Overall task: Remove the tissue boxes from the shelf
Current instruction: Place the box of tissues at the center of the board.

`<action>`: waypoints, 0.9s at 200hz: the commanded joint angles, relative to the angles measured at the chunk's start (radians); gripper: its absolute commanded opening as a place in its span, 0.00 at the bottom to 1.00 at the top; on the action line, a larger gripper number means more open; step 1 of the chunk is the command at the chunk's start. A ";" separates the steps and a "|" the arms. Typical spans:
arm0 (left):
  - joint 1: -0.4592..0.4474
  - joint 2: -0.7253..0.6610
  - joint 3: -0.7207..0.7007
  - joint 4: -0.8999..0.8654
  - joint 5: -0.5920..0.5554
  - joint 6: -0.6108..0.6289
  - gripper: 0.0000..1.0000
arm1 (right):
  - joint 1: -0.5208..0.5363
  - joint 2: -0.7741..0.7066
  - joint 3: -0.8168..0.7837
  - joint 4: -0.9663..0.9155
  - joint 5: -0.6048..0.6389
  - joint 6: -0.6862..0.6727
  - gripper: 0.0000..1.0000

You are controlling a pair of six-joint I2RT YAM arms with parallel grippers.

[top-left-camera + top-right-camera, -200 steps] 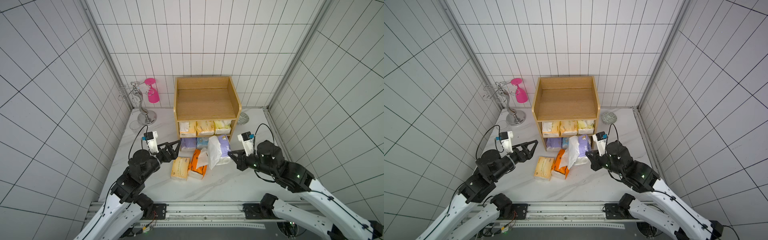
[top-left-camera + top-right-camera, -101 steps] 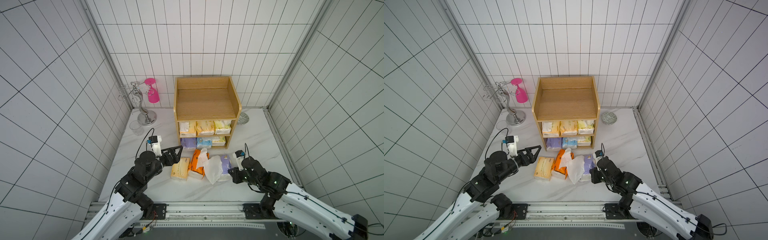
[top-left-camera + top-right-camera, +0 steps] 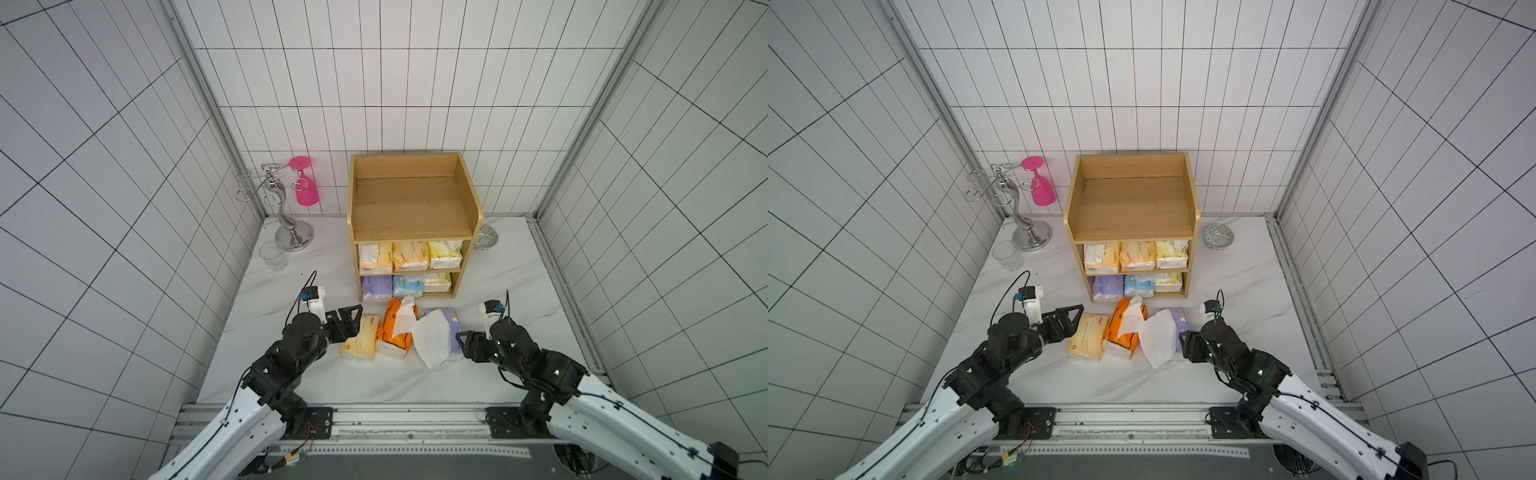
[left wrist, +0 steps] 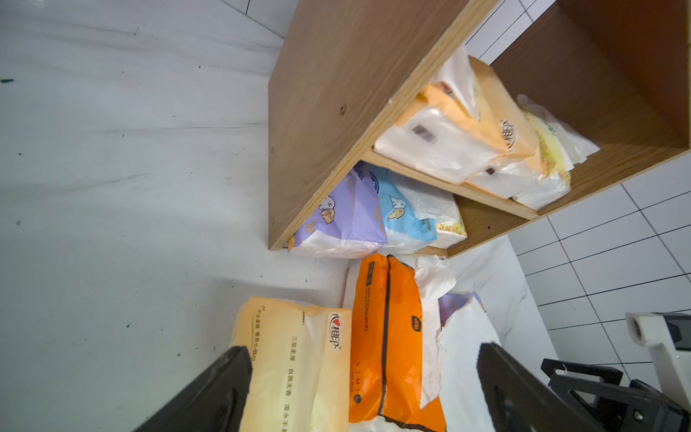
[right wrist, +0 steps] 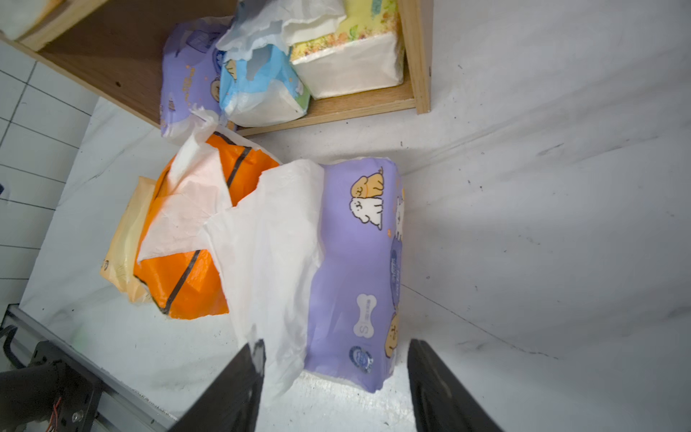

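White square-tiled walls [image 3: 415,83] left, right, far, dark grout; white grey-veined marble tabletop [image 3: 519,282]; aluminium frame posts [image 3: 210,97] at far corners; even light.

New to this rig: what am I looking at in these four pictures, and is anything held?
Two robot arms work at a white table. Two pictures look down from overhead; two come from cameras on the arms' wrists. The wooden shelf holds six tissue packs on its lower two tiers. Three more lie before it: a cream-yellow pack, an orange pack and a purple pack, the last two with tissues sticking out. The left hand and right hand are open, holding nothing.
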 commanded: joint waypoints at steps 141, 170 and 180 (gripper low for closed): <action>-0.003 -0.017 0.002 0.006 0.018 0.044 0.98 | -0.064 0.264 0.110 0.238 -0.146 -0.081 0.61; -0.001 0.010 0.064 0.062 -0.067 0.123 0.98 | -0.123 0.117 0.174 0.100 -0.093 -0.133 0.61; 0.000 0.050 0.091 0.092 -0.067 0.143 0.98 | -0.158 0.106 0.212 0.068 -0.085 -0.164 0.60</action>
